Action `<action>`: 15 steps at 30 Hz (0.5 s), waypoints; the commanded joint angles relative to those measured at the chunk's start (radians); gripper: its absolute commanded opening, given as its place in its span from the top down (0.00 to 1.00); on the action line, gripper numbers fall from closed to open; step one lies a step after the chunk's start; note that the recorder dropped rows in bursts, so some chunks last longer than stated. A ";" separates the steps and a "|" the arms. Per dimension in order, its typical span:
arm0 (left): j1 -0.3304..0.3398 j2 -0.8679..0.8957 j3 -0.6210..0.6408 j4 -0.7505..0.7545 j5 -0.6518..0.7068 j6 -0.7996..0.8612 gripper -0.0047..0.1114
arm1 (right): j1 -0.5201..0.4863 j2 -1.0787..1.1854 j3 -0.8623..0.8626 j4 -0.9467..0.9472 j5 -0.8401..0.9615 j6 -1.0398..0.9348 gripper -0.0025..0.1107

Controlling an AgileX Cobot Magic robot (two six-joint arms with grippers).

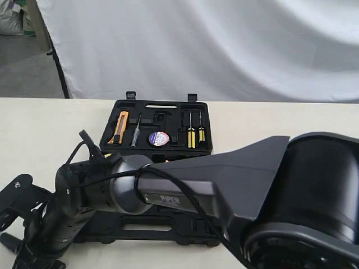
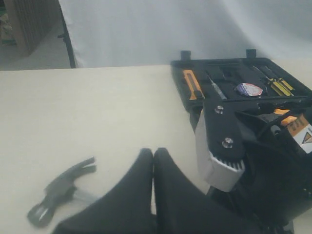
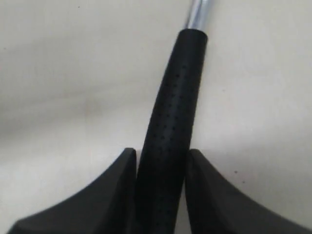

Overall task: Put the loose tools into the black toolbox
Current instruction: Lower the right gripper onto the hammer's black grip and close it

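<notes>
Hammer (image 2: pixel 61 190) lies near the black toolbox (image 1: pixel 168 150), handle clamped in our right gripper (image 3: pixel 161 152); our left gripper (image 2: pixel 153 152) is clenched empty.

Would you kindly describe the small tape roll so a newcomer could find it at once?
Start at the open black toolbox on the pale table. In its tray, the tape roll lies between a slim silver-shafted tool and two yellow-handled screwdrivers. It is the only round item there, with a red, white and blue face.

- "PIPER" is printed in pale letters on the dark grey robot arm link (image 1: pixel 170 199).
- A warning triangle is shown on an orange-and-white sticker (image 2: pixel 302 132) — its wording cannot be read.
</notes>
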 commanded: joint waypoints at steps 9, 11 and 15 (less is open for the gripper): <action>-0.007 -0.001 0.003 -0.003 -0.003 -0.001 0.96 | -0.002 -0.024 0.003 -0.019 0.237 0.051 0.98; -0.007 -0.001 0.003 -0.003 -0.003 -0.001 0.96 | -0.002 -0.044 0.006 -0.033 0.263 0.065 0.98; -0.007 -0.001 0.003 -0.003 -0.003 -0.001 0.96 | -0.002 -0.079 0.006 -0.039 0.345 0.065 0.98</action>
